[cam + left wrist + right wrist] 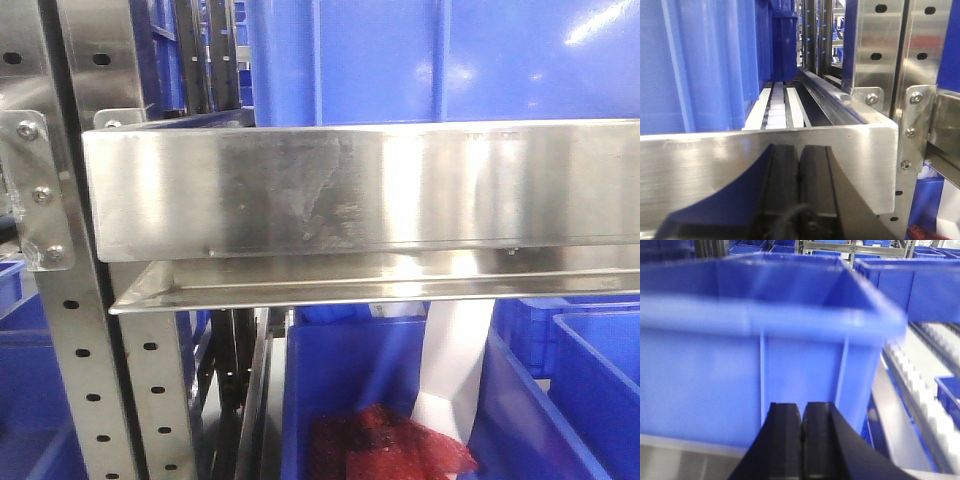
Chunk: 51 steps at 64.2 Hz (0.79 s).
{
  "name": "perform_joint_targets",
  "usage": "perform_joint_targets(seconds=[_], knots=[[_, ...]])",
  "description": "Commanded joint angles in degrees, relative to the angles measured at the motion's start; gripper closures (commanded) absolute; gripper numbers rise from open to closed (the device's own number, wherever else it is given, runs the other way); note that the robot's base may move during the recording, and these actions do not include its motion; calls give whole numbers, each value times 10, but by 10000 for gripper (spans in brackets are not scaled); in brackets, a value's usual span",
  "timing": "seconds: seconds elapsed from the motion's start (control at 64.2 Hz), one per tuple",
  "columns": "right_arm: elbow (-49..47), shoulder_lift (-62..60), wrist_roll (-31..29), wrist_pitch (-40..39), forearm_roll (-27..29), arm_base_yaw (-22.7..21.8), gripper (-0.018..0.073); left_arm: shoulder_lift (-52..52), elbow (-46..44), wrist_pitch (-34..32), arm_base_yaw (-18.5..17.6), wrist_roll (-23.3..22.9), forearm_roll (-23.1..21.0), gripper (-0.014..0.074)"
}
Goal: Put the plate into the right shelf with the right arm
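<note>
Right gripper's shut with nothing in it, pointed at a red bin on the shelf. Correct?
Not quite: the bin is blue, not red, as the right wrist view shows. The rest holds: the right gripper is shut, its fingers pressed together with nothing between them, and no plate is visible.

Right gripper (pixel 801 427), jaws together, faces a blue bin (pixel 760 355) blocking the way ahead; an open roller lane (pixel 920 370) runs along the bin's right. Left gripper (pixel 799 170), jaws together, faces the shelf's steel lip (pixel 765 165); a narrow lane (pixel 777 107) opens beyond.
</note>
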Motion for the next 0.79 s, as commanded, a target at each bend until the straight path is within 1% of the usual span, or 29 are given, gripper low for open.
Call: perform_joint_targets(seconds=[0.0,0.234,0.686,0.779], knots=[[12,-23,0,-61,-4,-3,505,-7,5,-51,1,-1,-1,643],[46,-34,0,-55,-4,-3,505,-7,5,-51,1,-1,-1,643],[56,-34,0,-59,2,-3,505,-7,5,-51,1,-1,-1,643],[69,-34,-16,-62,5,-5,505,-7,5,-51,1,-1,-1,643]])
